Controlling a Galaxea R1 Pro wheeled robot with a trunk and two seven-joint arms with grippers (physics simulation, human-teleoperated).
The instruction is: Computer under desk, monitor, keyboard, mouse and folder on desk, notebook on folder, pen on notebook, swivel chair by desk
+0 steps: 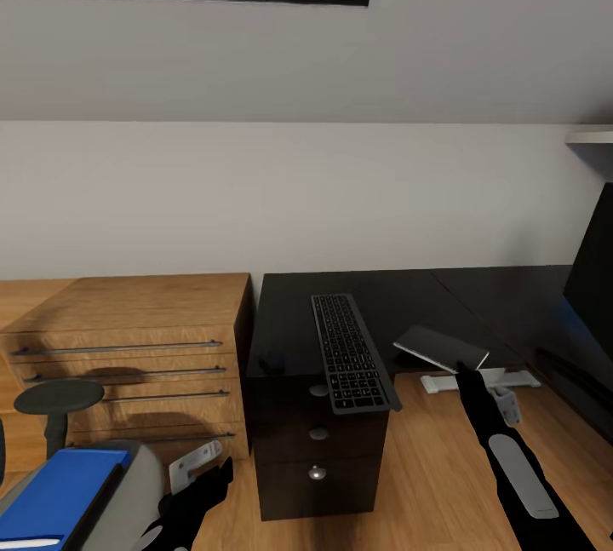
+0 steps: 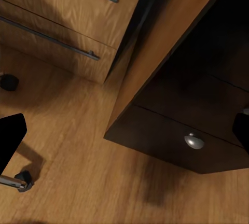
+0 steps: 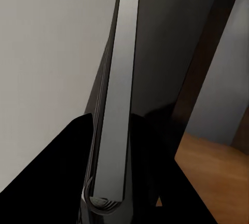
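The black desk runs along the white wall. The dark keyboard lies on it lengthwise, its near end jutting over the front edge. A small dark rounded thing, probably the mouse, sits left of the keyboard. My right gripper is shut on a thin grey notebook, held flat just off the desk's front edge; the right wrist view shows the notebook edge-on between the black fingers. The monitor shows at the right edge. The blue folder lies on the swivel chair at lower left. My left gripper hangs open beside the chair.
A black drawer pedestal stands under the desk's left end, and its round knob shows in the left wrist view. A low oak drawer unit stands to its left. The chair's armrest and casters are close by. The floor is wood.
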